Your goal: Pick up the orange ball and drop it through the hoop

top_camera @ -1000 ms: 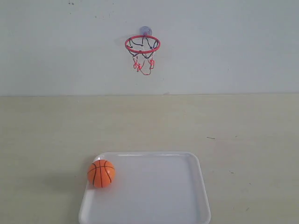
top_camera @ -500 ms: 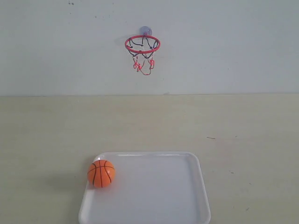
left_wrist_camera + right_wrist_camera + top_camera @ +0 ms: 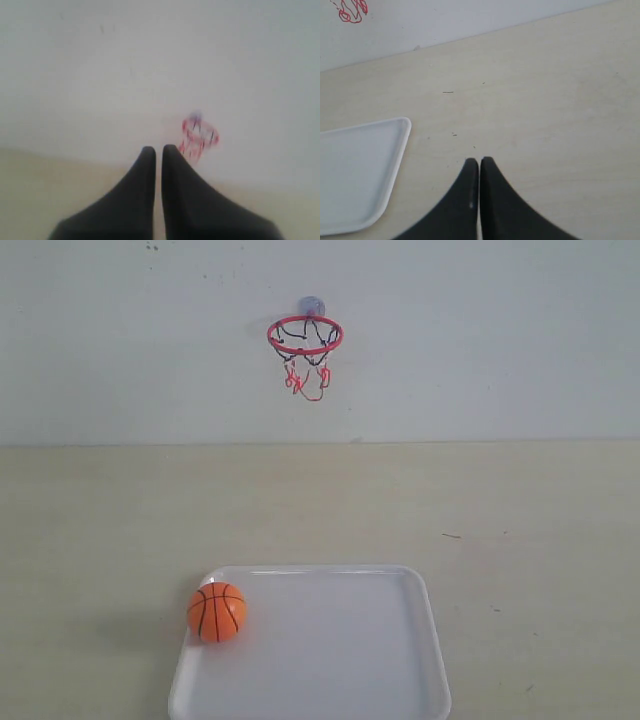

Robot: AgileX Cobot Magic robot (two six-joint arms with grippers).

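Table [image 3: 520,500] is a plain pale beige top, and the only big thing sitting on it is a white tray [image 3: 432,640] with rounded corners. There's a short dark mark [image 3: 452,536] on the table beyond the tray's right corner, plus a couple of tiny specks [image 3: 495,609] just off its right rim. The orange ball [image 3: 217,612] sits right at the tray's left rim. It's in the tray, not on the table.

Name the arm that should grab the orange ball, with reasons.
Left, probably. The orange ball sits at the left edge of the white tray in the exterior view, the left arm's side. The right pincer hangs shut beyond the tray's opposite edge, with no ball in its view.
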